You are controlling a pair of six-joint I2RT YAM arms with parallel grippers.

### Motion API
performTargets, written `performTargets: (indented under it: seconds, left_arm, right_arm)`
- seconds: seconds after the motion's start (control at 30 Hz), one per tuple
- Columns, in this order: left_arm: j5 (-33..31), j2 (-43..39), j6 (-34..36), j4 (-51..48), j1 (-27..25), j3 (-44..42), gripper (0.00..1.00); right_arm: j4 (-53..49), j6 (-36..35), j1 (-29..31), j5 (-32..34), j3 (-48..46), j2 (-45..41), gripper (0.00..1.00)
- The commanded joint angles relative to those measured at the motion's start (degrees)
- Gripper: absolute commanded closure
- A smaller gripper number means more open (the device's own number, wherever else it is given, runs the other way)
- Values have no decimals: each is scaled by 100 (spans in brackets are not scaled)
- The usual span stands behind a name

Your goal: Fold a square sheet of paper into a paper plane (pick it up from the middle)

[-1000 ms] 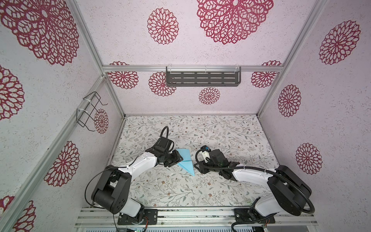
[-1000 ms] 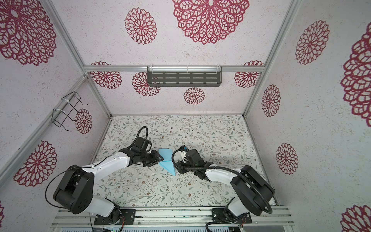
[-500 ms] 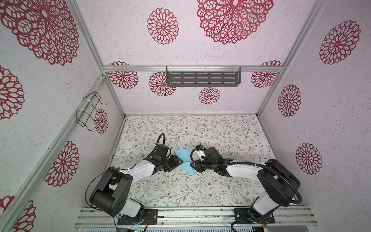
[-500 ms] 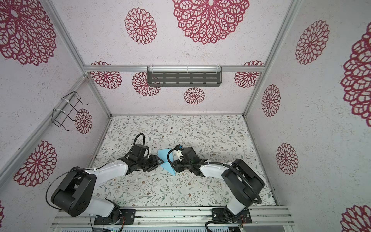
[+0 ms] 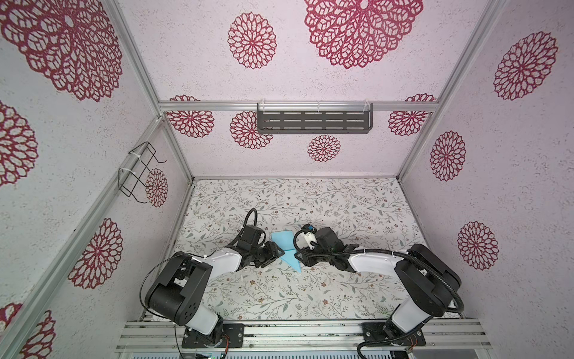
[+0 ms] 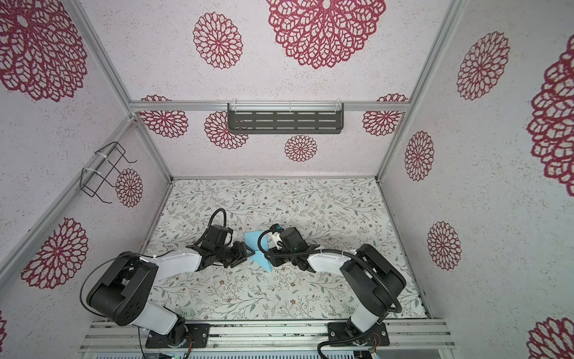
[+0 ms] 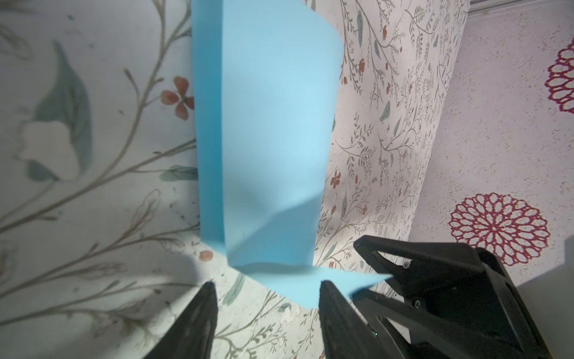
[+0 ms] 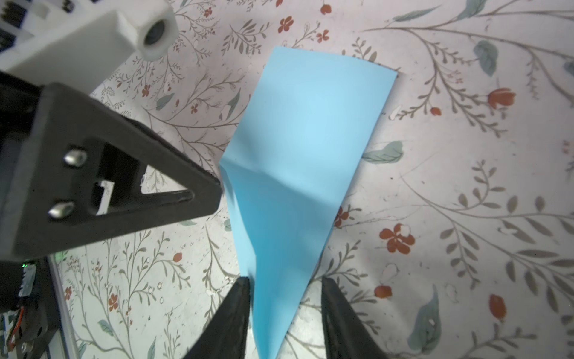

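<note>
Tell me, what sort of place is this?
Probably a robot test cell: an aluminium frame holds wallpapered panels, and the left arm and right arm are mounted on a rail beside the floral table.

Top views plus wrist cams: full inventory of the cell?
sheet of paper: 1, light blue, partly folded, mid-table between the hands
table cover: 1, white with a floral print, cell floor
slotted shelf: 1, dark grey, on the back-wall rail
wire rack: 1, black, on the left wall
flower prints: many, red, on the walls
arms: 2, white and black, left arm and right arm, based at the front rail
hands: 2, black, left hand and right hand, both open at the paper
</note>
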Motion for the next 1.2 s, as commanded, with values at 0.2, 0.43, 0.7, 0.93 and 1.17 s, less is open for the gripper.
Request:
performTargets:
  seconds: [0.2,0.43,0.7,0.93,1.17]
  left_arm:
    - [-18,5,29,196,24,-94,46]
    - [300,107,191,569,23,-118,45]
    - [623,366,399,1005,25,-13,46]
    - [788,621,571,1186,25,59,57]
    - [861,729,723,1219,27,160,72]
  right_arm:
    - [186,-31,-14,-362,249,144,71]
    - [22,42,-39,-51,279,205,91]
    - [-5,54,-70,-37,275,208,90]
    - [-4,82,-86,-7,266,241,90]
    - [-9,115,-128,21,250,268,87]
